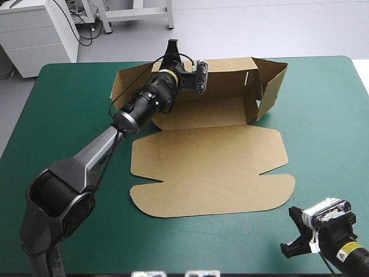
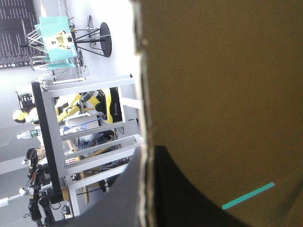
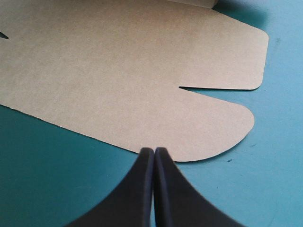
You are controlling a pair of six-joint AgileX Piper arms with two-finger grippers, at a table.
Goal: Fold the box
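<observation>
Teal-green surface (image 1: pixel 328 127) fills my high view, and the box (image 1: pixel 207 164) sits around its middle, reaching toward the far edge. The far wall and the right wall are raised, and the lid lies flat toward me. My left claw (image 1: pixel 172 48) is up at the top of the far wall near its left end, pinched nearly together with the brown board between its black fingers. My right claw (image 3: pixel 154 152) hangs low by the near right corner, fingers pressed together on nothing, tips just beside the lid's rounded near edge.
</observation>
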